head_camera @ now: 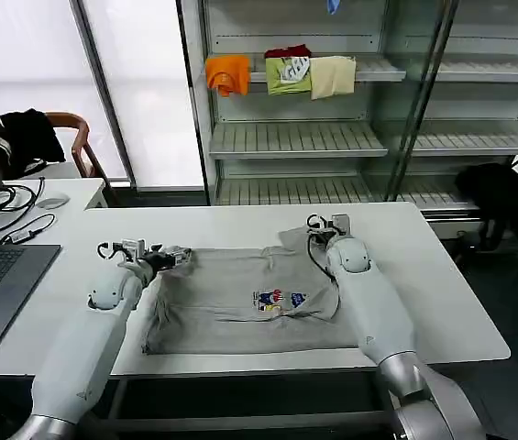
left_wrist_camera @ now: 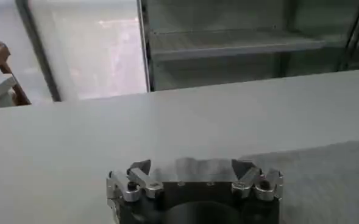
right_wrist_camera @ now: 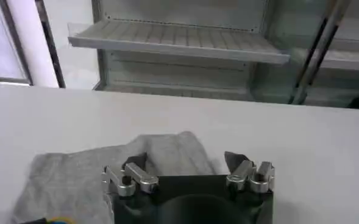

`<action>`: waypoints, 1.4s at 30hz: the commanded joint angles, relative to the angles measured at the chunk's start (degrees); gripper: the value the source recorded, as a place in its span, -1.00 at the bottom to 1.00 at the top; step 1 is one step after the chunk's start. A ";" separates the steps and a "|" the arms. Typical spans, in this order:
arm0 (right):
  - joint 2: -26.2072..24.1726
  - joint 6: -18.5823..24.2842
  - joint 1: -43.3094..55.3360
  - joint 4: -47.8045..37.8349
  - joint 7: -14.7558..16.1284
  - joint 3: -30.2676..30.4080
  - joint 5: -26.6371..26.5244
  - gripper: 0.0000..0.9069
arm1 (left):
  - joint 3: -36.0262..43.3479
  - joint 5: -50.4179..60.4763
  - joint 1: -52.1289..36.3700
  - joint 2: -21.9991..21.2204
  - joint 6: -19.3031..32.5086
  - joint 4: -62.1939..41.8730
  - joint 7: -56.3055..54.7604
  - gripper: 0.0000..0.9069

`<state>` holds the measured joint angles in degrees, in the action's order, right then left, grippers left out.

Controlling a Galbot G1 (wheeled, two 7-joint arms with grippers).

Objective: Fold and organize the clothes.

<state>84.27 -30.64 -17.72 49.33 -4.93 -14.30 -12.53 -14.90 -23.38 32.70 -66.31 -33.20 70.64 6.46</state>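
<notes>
L gripper (head_camera: 181, 256): jaws wide open, at grey shirt (head_camera: 240, 307) left edge
R gripper (head_camera: 325, 223): jaws wide open, over far right sleeve

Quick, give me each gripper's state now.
Left gripper: open, empty, at the grey shirt's left edge.
Right gripper: open, empty, over the shirt's far right corner.

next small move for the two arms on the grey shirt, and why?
Probably lower both and pinch the far edge. The left gripper and right gripper are open at the far corners of the flat shirt, holding nothing yet.
</notes>
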 commanded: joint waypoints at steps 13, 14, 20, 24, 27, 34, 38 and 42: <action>-2.00 -1.41 -4.60 5.84 -1.11 -1.18 -1.92 -1.00 | 0.79 0.44 2.53 -1.35 -0.02 1.61 -0.19 -0.96; -2.33 -1.54 -4.95 6.39 -0.95 -1.12 -2.15 -1.00 | 0.73 0.38 2.53 -1.41 -0.02 1.67 -0.36 -0.96; -3.61 -1.61 -6.84 11.33 -0.66 -1.36 -4.39 -1.00 | 0.14 0.30 2.94 -1.87 0.01 2.70 -0.63 -0.96; -4.60 -1.77 -8.20 15.26 -0.69 -1.14 -5.66 -1.00 | -0.32 0.31 3.41 -2.15 0.07 4.13 -1.18 -0.96; -5.01 -1.86 -9.09 18.59 -0.26 -1.18 -5.93 -1.00 | -0.52 0.22 3.42 -2.04 0.11 5.77 -1.52 -0.96; -4.61 -2.12 -9.62 24.04 -0.15 -3.00 -6.70 -1.00 | -1.43 0.36 4.17 -1.63 0.02 10.80 -2.30 -0.96; -4.54 -1.84 -9.72 26.19 -0.10 -3.56 -6.39 -1.00 | -1.89 -0.06 5.10 -0.76 0.10 13.07 -2.59 -0.96; -4.45 -2.11 -11.10 30.36 -0.24 -3.81 -6.32 -1.00 | -2.37 -0.34 6.46 -0.07 0.07 15.62 -2.55 -0.96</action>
<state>79.96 -32.94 -27.37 71.85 -5.08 -17.28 -18.53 -16.59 -23.30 37.32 -67.37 -33.29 79.79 4.33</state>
